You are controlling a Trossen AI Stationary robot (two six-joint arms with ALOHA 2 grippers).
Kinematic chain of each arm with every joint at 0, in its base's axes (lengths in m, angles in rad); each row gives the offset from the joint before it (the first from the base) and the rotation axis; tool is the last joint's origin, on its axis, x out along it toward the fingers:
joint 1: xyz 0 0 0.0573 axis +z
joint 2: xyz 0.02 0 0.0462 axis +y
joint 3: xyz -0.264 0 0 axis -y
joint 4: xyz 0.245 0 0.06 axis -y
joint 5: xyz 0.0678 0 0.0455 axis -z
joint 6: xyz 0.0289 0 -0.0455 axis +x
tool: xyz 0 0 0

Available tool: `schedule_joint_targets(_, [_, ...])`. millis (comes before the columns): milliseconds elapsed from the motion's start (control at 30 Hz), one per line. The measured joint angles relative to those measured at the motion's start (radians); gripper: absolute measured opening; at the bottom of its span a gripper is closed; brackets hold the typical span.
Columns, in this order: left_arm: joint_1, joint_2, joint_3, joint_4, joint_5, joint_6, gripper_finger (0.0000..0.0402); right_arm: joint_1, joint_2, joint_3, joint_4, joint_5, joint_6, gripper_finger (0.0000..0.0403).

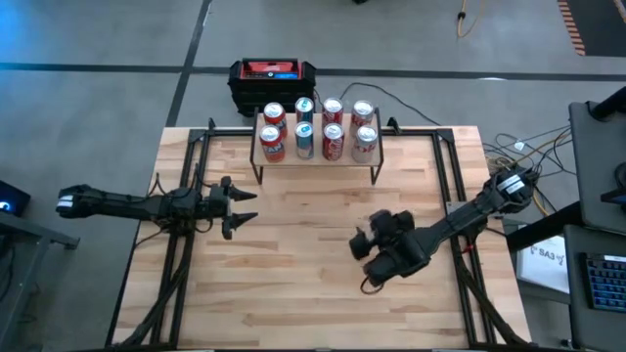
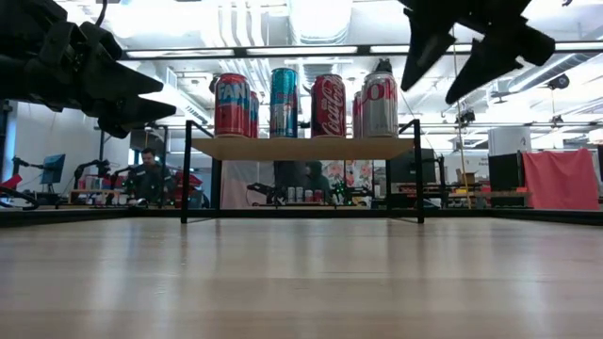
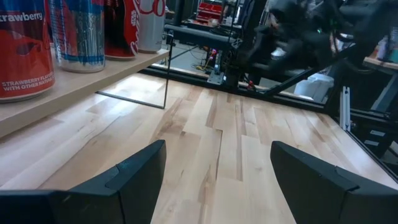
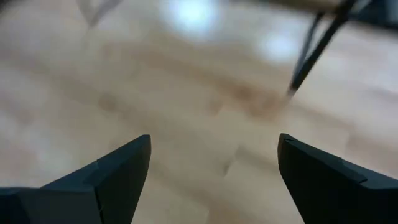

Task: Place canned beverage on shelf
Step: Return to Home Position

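Wooden tabletop (image 1: 313, 313) bears the pale-topped, black-legged shelf (image 2: 301, 148); left hand (image 3: 217, 147) and right hand (image 4: 214, 140) gape wide.

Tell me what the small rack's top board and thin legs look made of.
Light rectangular top board: apparently pale wood, matte; its warm tan face shows no glare. Thin black legs: probably painted metal rod, judging by their slim straight lines.

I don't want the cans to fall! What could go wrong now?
The right gripper hangs open near a thin shelf leg; a careless swing could jolt the shelf. The eight cans stand packed close together, so one knock might topple several. The left gripper waits open over the table, in front of the shelf's left end.
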Motion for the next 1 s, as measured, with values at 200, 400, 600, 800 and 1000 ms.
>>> schedule_joint_targets(200, [0.000,0.000,0.000,0.000,0.000,0.000,0.0275,0.000,0.002,-0.001,0.250,-0.180,-0.429,0.0327])
schedule_joint_targets(400, [0.000,0.000,0.000,0.000,0.000,0.000,0.0275,-0.013,-0.023,-0.004,0.627,-0.161,-1.163,0.0327])
schedule_joint_targets(600, [0.000,0.000,0.000,0.000,0.000,0.000,0.0275,-0.012,-0.197,-0.106,0.933,-0.309,-1.601,0.0327])
schedule_joint_targets(800, [0.000,0.000,0.000,0.000,0.000,0.000,0.0275,-0.018,-0.439,-0.393,1.187,-0.309,-1.612,0.0327])
schedule_joint_targets(1000, [0.000,0.000,0.000,0.000,0.000,0.000,0.0275,-0.069,-0.605,-0.644,1.372,-0.315,-1.611,0.0327])
